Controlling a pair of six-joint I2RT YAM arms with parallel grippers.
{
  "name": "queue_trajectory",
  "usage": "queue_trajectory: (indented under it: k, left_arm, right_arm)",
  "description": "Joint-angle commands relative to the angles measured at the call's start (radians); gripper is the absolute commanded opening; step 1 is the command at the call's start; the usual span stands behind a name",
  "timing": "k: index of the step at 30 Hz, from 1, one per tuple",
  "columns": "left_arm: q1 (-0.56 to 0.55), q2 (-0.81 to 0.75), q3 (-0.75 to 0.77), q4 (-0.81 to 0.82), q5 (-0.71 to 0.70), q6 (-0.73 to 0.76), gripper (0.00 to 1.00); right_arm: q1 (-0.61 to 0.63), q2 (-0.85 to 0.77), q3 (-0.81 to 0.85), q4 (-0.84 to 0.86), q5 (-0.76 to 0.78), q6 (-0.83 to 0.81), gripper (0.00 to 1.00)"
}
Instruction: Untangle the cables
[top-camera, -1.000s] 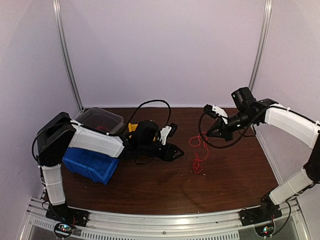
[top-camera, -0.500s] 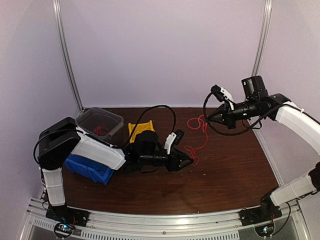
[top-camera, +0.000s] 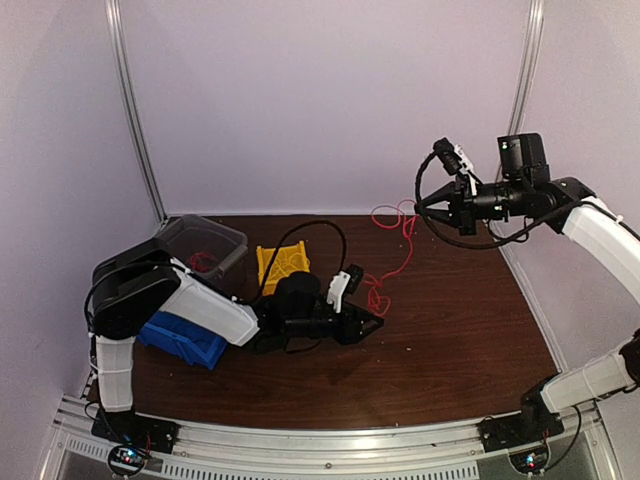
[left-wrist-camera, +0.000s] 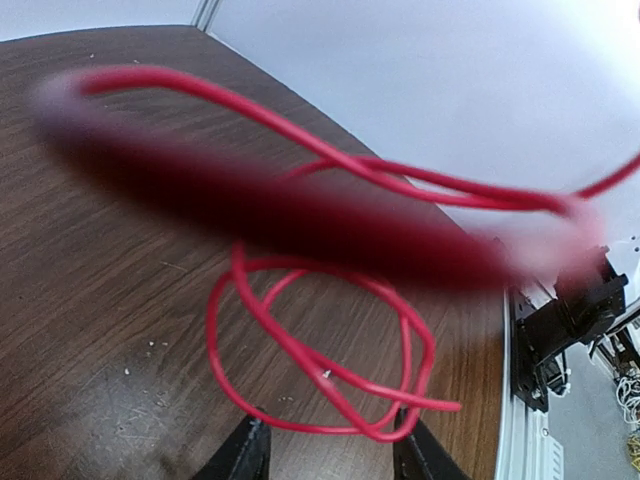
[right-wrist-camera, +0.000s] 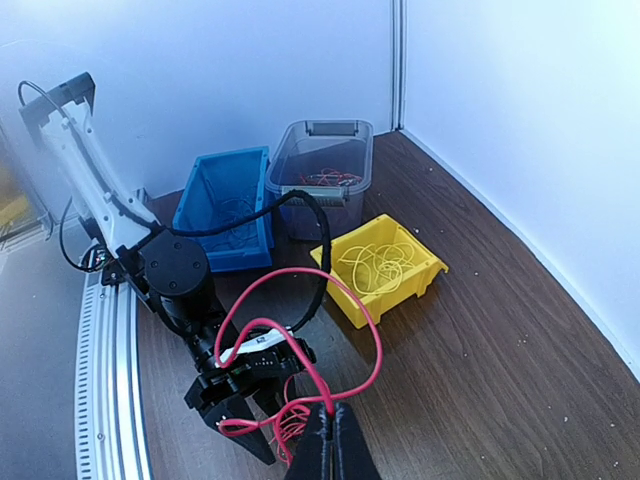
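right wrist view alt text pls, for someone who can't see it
The right gripper, shut at the bottom edge, pinches a red cable that loops up and back down towards the left gripper on the brown table. Behind stand a yellow bin of yellow cables, a blue bin and a clear bin.

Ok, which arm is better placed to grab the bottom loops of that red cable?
Left. The left claw sits low with jaws apart, right at the bottom loops of the red cable. The right claw is shut on that cable higher up, well above the table.
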Motion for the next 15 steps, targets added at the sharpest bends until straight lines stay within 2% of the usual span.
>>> queue_trajectory:
  k: [1,7,15]
  left_arm:
    - [0.004,0.025,0.016,0.073,-0.046,-0.065,0.43]
    - [0.011,0.062,-0.010,0.245,0.042,-0.161,0.38]
    - [0.039,0.144,-0.026,0.533,0.121,-0.350,0.38]
  right_arm:
    - [-0.001,-0.024,0.026,0.038,-0.036,0.032,0.00]
    - [-0.001,-0.040,0.017,0.043,-0.044,0.029,0.00]
    - [-0.001,-0.050,0.005,0.047,-0.057,0.032,0.00]
